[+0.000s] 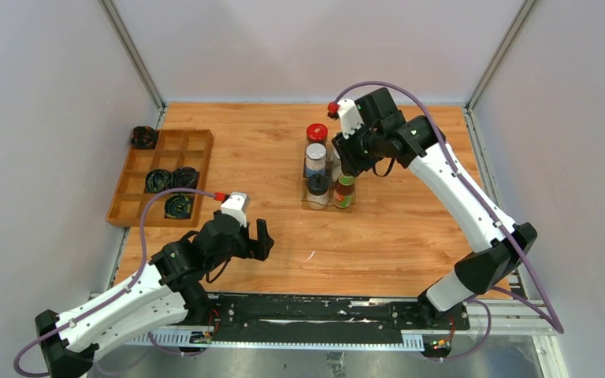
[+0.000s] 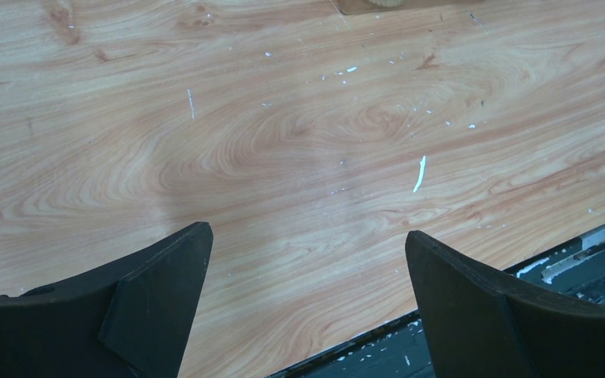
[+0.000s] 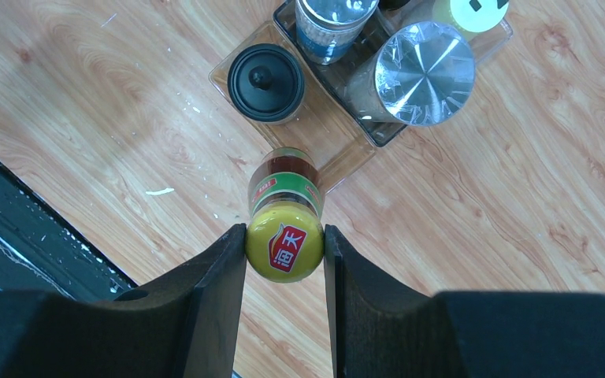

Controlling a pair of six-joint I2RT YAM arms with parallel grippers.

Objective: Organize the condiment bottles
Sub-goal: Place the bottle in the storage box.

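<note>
My right gripper point(image 3: 285, 236) is shut on the yellow cap of the brown sauce bottle point(image 3: 285, 189), held upright with its base at the front right corner of a clear tray point(image 3: 327, 134). The black-capped jar point(image 3: 266, 82) stands in that tray, the blue-labelled jar point(image 3: 333, 24) and silver-lidded jar point(image 3: 424, 72) in a dark tray behind it, and the yellow-capped shaker point(image 3: 473, 12) in a clear tray beyond. From above, the red-lidded jar point(image 1: 316, 132), blue-labelled jar point(image 1: 314, 160), black-capped jar point(image 1: 318, 189) and sauce bottle point(image 1: 344, 191) show under the right gripper point(image 1: 348, 169). My left gripper point(image 1: 261, 239) is open and empty above bare wood point(image 2: 307, 236).
A wooden compartment tray point(image 1: 138, 206) at the left edge holds black coiled bundles point(image 1: 160, 180); another bundle point(image 1: 143, 137) lies in its back left corner. The black rail point(image 1: 323, 311) runs along the table's near edge. Grey walls close the back and sides.
</note>
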